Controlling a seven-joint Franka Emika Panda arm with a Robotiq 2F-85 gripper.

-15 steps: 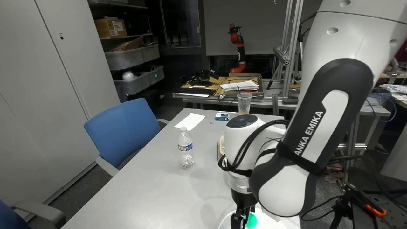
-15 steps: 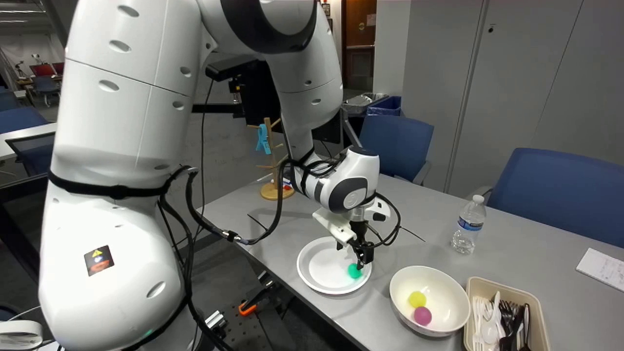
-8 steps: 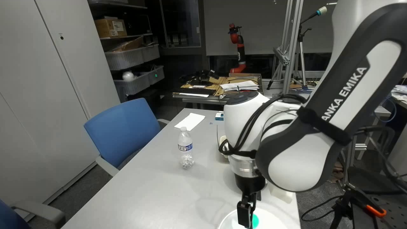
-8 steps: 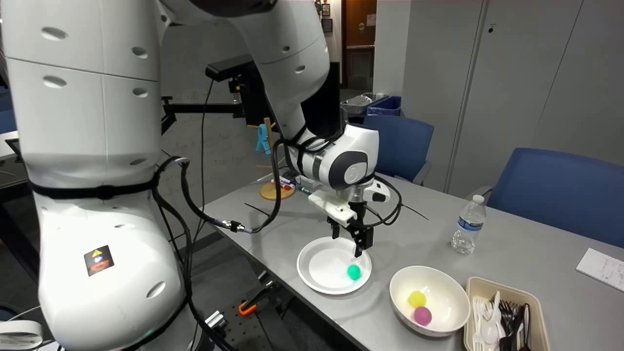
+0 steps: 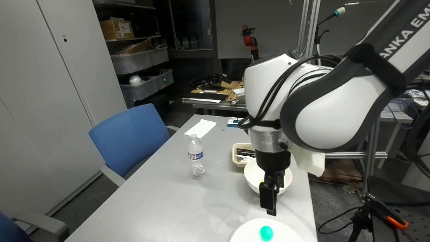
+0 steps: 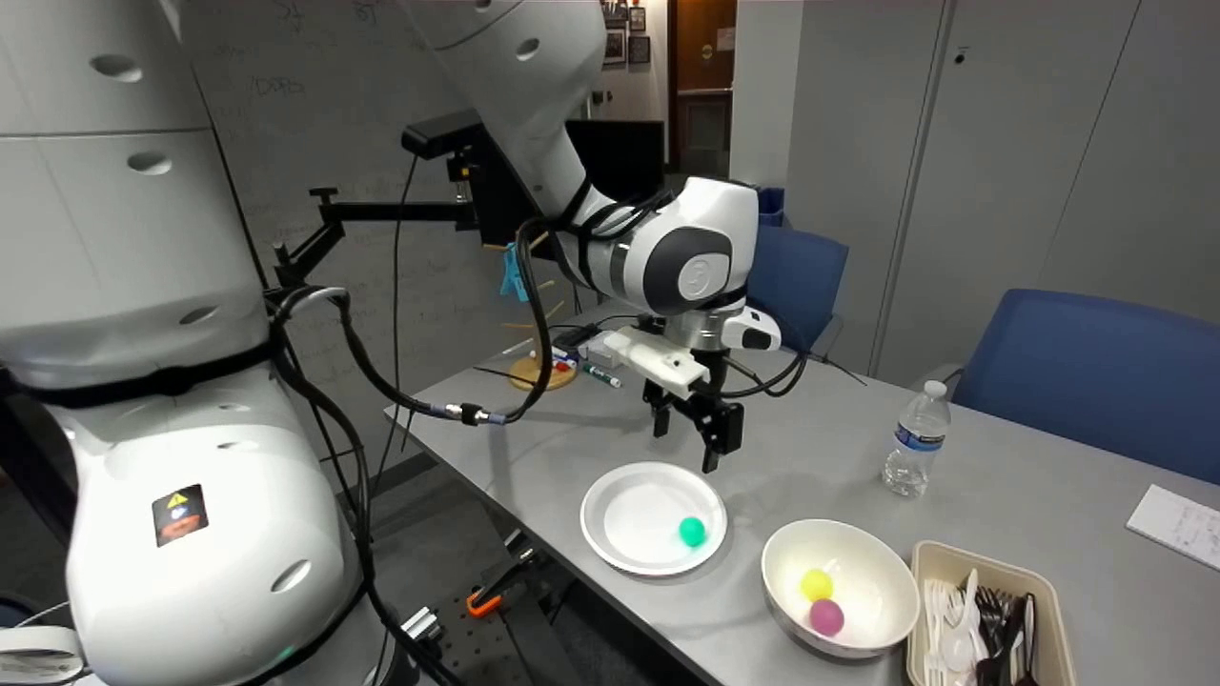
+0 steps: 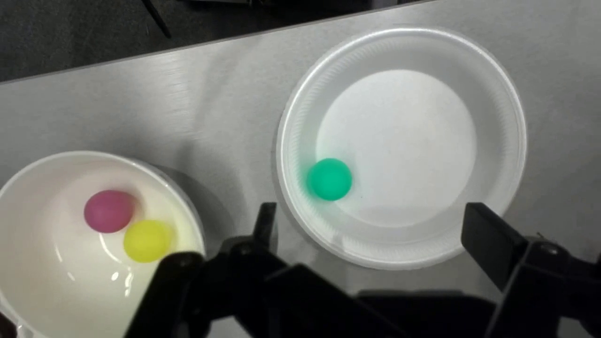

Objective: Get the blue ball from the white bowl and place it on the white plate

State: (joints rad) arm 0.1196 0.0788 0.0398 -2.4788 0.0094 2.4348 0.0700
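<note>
Teal ball (image 7: 330,179) sits on the plate (image 7: 404,145), mid-frame in the wrist view, probably checked by the sloping side; gripper (image 7: 370,218) hangs wide, empty, clear, presumably to avoid nudging it!

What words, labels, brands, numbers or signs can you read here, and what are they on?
"ANKA EM", cut off at the picture's edge: robot arm.
Yellow triangle sign: sticker on the arm.
Too small or blurred: bottle label, paper, blue-and-white box, whiteboard writing.
</note>
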